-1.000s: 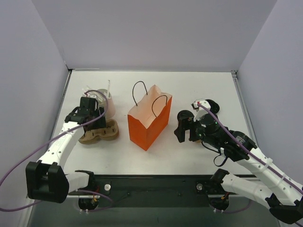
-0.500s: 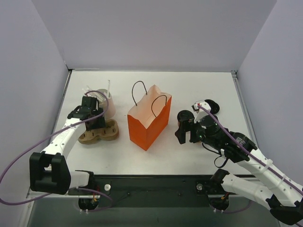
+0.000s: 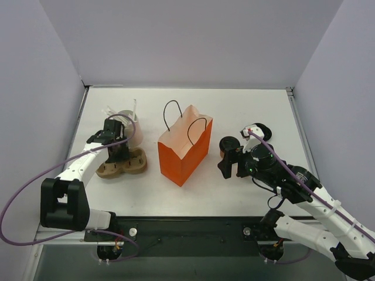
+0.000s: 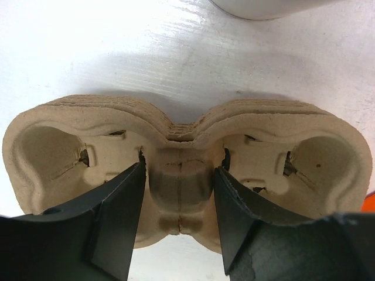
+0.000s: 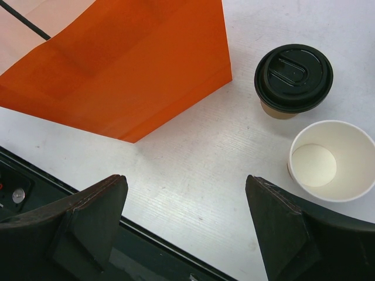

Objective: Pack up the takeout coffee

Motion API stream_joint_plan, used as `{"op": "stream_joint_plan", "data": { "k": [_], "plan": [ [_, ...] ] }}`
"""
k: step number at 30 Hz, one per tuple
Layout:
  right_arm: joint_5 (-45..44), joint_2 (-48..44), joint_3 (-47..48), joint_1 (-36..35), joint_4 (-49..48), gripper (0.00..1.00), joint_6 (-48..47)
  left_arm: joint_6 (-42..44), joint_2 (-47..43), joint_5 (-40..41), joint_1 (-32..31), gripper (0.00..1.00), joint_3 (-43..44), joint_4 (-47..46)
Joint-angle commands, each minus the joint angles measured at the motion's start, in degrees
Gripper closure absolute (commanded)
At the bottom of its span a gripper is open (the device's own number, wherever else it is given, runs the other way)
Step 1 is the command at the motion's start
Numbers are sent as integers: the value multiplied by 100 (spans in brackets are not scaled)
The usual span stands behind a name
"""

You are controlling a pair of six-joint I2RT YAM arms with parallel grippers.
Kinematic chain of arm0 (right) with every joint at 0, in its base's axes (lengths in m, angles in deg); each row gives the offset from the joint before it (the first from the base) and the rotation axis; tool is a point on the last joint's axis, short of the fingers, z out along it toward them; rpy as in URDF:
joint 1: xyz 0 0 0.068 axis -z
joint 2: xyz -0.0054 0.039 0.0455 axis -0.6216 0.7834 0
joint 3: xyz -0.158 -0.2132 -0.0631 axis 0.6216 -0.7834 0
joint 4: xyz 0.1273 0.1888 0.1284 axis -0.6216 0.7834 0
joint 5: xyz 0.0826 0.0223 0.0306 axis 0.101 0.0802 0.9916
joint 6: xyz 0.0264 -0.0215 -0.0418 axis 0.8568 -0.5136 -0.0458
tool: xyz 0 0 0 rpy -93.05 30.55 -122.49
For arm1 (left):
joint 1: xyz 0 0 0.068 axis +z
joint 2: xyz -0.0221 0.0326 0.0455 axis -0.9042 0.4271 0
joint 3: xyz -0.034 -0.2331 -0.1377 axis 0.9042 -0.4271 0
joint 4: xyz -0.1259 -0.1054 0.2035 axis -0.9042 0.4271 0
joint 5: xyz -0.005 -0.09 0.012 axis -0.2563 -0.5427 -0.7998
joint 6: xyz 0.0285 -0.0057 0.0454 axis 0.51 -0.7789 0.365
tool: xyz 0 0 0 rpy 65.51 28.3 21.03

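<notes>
Robotics lab test cell, evidently: white table (image 3: 246, 105) boxed by 3 plain walls (image 3: 187, 41) behind and beside the orange bag (image 3: 183, 157); 2 cabled machines, left arm (image 3: 82, 166) and right arm (image 3: 319, 202), bolted to a black rail (image 3: 193, 231) in front of it.

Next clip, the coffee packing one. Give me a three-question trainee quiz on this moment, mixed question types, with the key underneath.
1. True or false: the takeout coffee is already inside the orange paper bag.
2. The fingers of the left gripper sit either side of: A) the centre ridge of the pulp cup carrier; B) the rim of a white cup; C) a bag handle.
3. Fill in: in the right wrist view, the open paper cup next to the takeout coffee is ____ inside.

Key: 1 false, it stands on the table beside the bag; 2 A; 3 empty.
</notes>
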Motion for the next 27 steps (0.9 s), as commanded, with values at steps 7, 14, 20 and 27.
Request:
{"op": "stream_joint_plan", "data": {
  "k": [7, 14, 20, 27],
  "plan": [
    [-57, -65, -5, -26, 45, 14, 94, -56, -236, 64, 54, 46, 211, 42],
    [-48, -48, 39, -26, 54, 15, 103, -83, -491, 231, 54, 50, 500, 341],
    [-39, -57, 13, -26, 54, 14, 130, -153, -535, 310, 63, 50, 659, 570],
    [-13, -118, 12, -35, 63, 14, 165, -179, -544, 196, 54, 51, 387, 553]
  ]
}}
